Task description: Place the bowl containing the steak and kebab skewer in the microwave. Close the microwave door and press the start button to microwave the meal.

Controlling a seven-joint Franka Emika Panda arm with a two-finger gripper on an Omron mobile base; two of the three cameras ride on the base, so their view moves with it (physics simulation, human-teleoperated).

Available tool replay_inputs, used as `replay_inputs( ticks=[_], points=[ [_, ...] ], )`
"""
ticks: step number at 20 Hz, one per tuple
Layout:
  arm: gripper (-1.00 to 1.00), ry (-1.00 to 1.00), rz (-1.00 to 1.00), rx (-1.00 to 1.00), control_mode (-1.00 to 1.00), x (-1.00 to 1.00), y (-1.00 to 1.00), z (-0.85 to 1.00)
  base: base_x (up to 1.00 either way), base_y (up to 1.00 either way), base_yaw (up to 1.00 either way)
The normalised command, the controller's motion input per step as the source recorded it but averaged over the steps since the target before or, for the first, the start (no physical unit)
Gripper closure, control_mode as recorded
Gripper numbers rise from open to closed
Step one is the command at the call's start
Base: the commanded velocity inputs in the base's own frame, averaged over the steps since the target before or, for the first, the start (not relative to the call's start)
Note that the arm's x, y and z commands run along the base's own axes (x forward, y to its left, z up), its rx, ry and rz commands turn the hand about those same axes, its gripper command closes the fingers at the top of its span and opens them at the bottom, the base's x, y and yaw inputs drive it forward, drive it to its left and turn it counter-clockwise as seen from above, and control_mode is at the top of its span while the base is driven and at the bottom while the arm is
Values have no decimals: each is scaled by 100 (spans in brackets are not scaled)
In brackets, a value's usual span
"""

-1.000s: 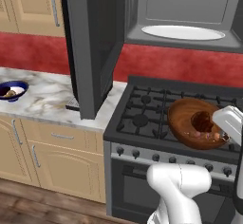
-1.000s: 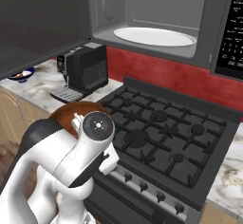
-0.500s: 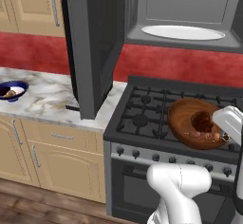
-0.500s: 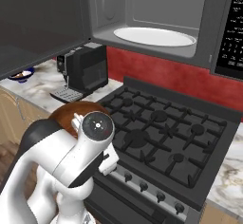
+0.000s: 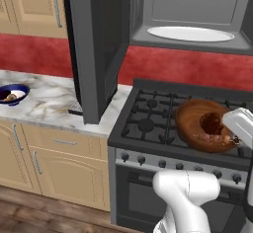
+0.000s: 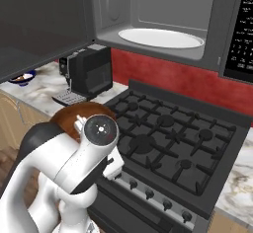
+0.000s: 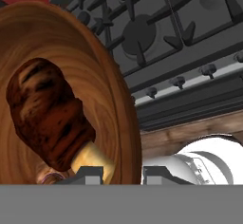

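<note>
The brown wooden bowl (image 5: 195, 121) hangs tilted over the front of the stove, with dark reddish-brown food (image 5: 215, 126) inside. My gripper (image 7: 122, 173) is shut on the bowl's rim (image 7: 121, 123), one fingertip (image 7: 88, 174) inside and one outside. In the hand view the steak (image 7: 45, 114) lies against the bowl's wall, with its own pale end (image 7: 92, 155) below. The microwave (image 5: 192, 10) stands open above the stove, its white plate (image 5: 190, 33) bare. The microwave door (image 5: 94, 44) swings out to the left. My arm partly hides the bowl (image 6: 81, 114) in the right base view.
A black stove (image 6: 173, 138) with knobs along its front lies below the microwave (image 6: 163, 10). A black coffee machine (image 6: 89, 71) stands on the marble counter under the open door (image 6: 39, 24). A blue-rimmed bowl (image 5: 12, 94) sits far left. The control panel (image 6: 242, 34) is at the right.
</note>
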Motion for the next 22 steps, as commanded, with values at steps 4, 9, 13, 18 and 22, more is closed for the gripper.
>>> replay_inputs(
  ticks=[4, 9, 13, 18, 22],
  points=[
    [100, -15, -4, 0, -100, 0, -11, 64, 0, 0, 0],
    [100, -4, -4, 0, -100, 0, -20, 60, 0, 0, 0],
    [100, -3, -4, 0, -100, 0, -15, 44, 0, 0, 0],
    [100, -6, -8, -7, -100, 4, -16, 49, 0, 0, 0],
    [100, -7, -26, -10, -100, 40, -1, 60, 0, 0, 0]
  ],
)
